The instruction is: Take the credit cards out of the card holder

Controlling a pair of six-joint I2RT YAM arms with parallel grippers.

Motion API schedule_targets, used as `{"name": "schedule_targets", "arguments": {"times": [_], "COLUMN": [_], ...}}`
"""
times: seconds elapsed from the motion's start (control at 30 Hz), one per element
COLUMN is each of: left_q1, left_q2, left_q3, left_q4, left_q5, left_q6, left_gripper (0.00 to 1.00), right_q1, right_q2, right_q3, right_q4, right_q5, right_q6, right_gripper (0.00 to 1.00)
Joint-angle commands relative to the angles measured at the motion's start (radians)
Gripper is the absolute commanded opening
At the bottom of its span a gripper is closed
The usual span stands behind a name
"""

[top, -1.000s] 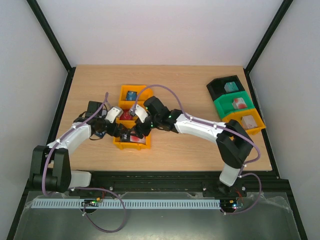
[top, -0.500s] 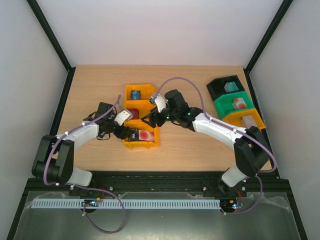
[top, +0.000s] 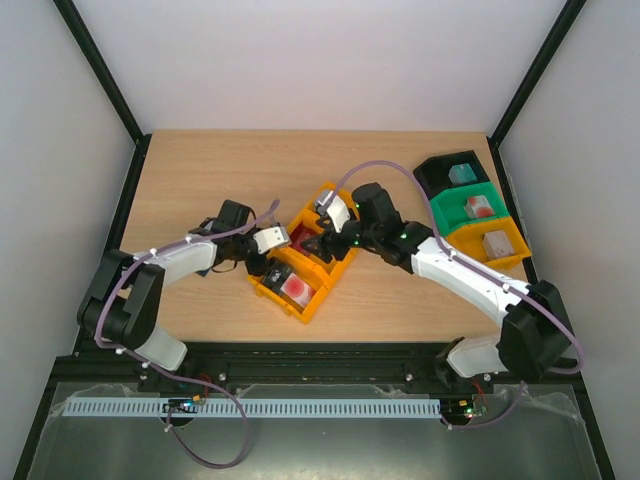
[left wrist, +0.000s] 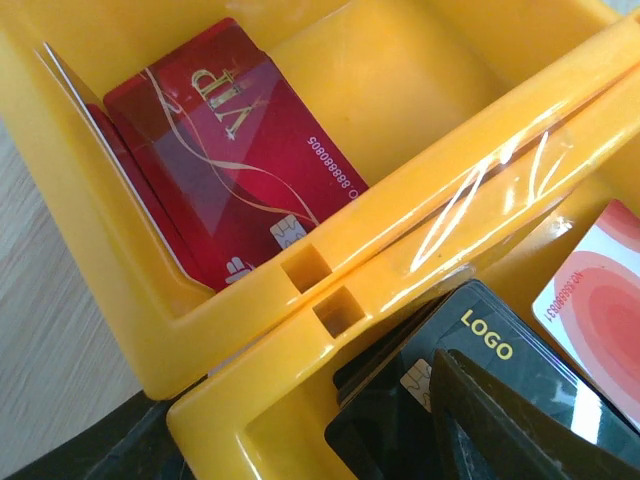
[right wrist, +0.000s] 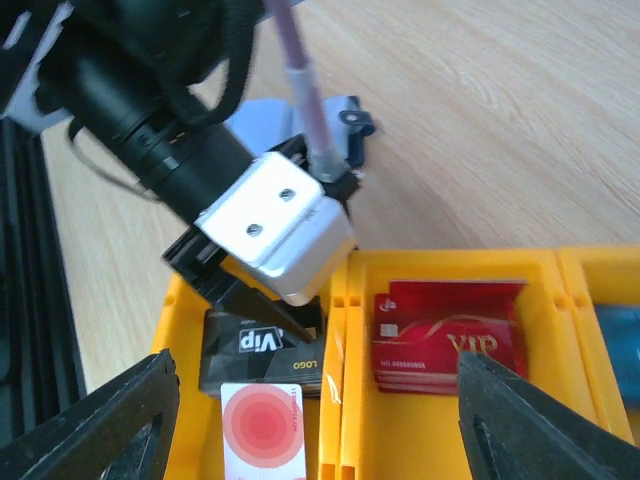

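**Your right wrist view best shows the card holder**

From above you see the yellow bin lying diagonally in the middle of the table. Both arms meet over it, and the left arm covers most of what lies beside it. Your right wrist camera fills that in. The card holder lies on the wood just beyond the bin, pale blue face up, its dark tab toward the right, partly behind the left arm.

The same view shows the right gripper spread wide and holding nothing, above the divider between two compartments. Red VIP cards sit in the middle compartment. Dark cards and a white card with red rings sit in the end one.

Your left wrist view goes closest. One finger of the left gripper is over the dark LOGO card. A dark shape that looks like the other finger sits outside the bin's wall. You cannot tell whether those fingers pinch the wall.
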Motion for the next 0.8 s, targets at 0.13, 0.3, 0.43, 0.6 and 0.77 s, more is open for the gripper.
{"name": "schedule_targets", "arguments": {"times": [0.13,0.3,0.43,0.6,0.77], "left_q1": [-0.045,-0.023,0.029,0.195,0.233], "left_q2": [0.047,0.033,-0.007,-0.056,-0.119], "left_q3": [0.092,0.163,0.218,0.211,0.140], "left_q4": [0.096,0.079,-0.084,-0.139,-0.197], "left_q5": [0.112,0.139,0.245,0.306,0.113], "left_q6": [0.204,0.067,0.016,-0.218,-0.296], "left_gripper": [0.65,0.73,0.83,0.85,0.83], "right_q1": [0.005,0.073,0.124,0.169,0.181], "right_q2": [-0.102,-0.030,0.110,0.262,0.402], "right_q3": [-0.062,-0.019,0.098,0.215,0.351], "right_q4": [-0.123,-0.222,-0.346,-0.442,-0.526], "right_q5": [-0.127,-0.068,-0.032,0.020,0.053], "right_q6": [-0.409,-0.591,-0.730,-0.916,-1.024], "right_gripper": [0.77,0.77,0.77,0.79,0.79]}}
